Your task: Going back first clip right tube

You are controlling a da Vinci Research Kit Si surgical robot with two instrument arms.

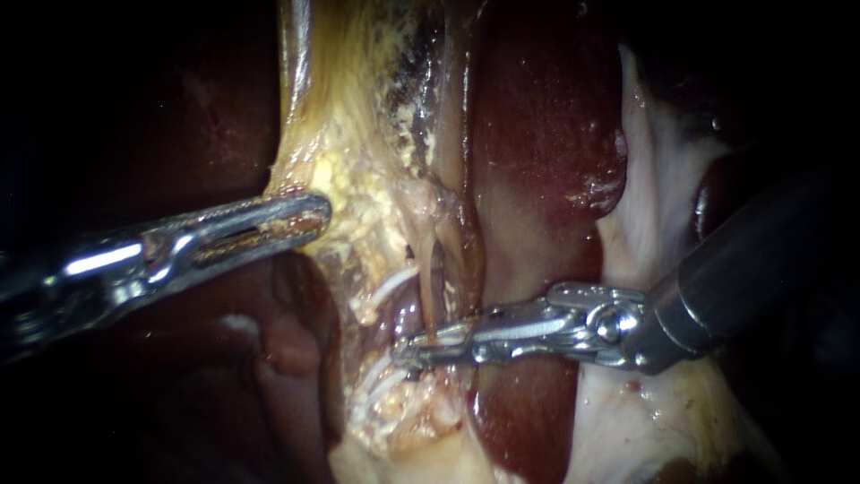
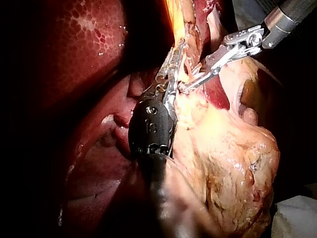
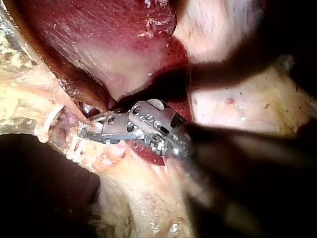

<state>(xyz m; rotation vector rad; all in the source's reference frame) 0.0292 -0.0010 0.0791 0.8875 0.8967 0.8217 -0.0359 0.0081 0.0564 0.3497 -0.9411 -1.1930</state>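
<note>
Low in the endoscope view, at the foot of the thin tube [image 1: 428,282], my right instrument [image 1: 417,351] reaches in from the right. Its jaws stand a narrow gap apart, with the tube at their tip. The tube runs up and down, roughly square to the jaws, so the way off it is straight back along my shaft, toward the right. My left instrument [image 1: 305,218], well apart to the left, is clamped on the yellow tissue [image 1: 349,161]. I count two instruments and one tube I can trace. Whether a clip sits on it I cannot make out, since the jaws cover that spot. Dark liver [image 1: 537,134] lies beside the tube.
</note>
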